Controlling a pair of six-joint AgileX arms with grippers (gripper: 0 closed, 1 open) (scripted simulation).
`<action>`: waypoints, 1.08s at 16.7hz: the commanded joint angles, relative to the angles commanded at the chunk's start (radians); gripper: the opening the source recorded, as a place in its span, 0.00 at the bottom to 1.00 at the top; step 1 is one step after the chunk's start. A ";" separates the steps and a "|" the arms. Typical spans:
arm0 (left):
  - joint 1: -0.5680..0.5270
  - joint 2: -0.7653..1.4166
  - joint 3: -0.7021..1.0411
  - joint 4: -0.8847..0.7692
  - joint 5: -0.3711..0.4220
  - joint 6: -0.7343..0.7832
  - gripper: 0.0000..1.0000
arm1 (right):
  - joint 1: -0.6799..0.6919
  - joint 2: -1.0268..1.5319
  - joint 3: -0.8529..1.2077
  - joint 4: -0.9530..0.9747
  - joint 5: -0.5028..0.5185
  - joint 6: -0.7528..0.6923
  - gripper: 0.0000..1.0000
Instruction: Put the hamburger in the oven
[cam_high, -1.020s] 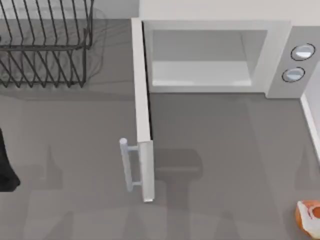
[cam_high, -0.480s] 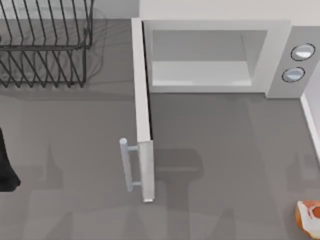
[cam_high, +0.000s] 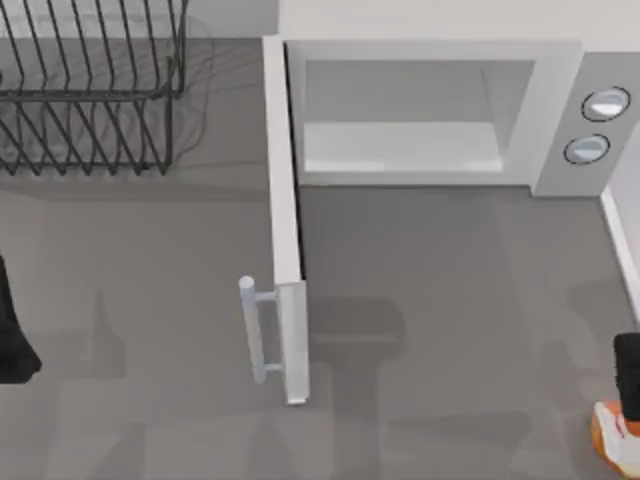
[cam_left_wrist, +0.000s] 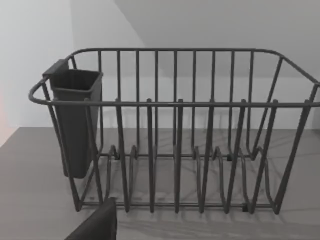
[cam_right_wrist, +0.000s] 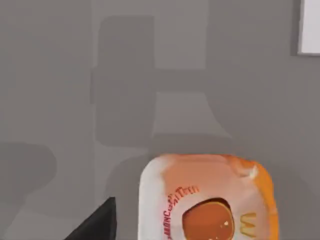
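Over the table's right front edge my right gripper hangs above the hamburger — fingers' spread I cannot tell — and an off-centre descent could nudge it off before reaching the open oven.

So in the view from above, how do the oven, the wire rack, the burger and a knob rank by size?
As they look in the top view:
1. the oven, door open
2. the wire rack, cut off by the edge
3. the hamburger, partly cut off and under the right arm, and a knob: too alike to rank.
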 joint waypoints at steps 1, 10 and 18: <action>0.000 0.000 0.000 0.000 0.000 0.000 1.00 | 0.016 0.070 0.041 -0.052 0.000 0.014 1.00; 0.000 0.000 0.000 0.000 0.000 0.000 1.00 | 0.085 0.377 0.228 -0.266 0.005 0.074 1.00; 0.000 0.000 0.000 0.000 0.000 0.000 1.00 | 0.084 0.434 0.163 -0.147 0.005 0.074 1.00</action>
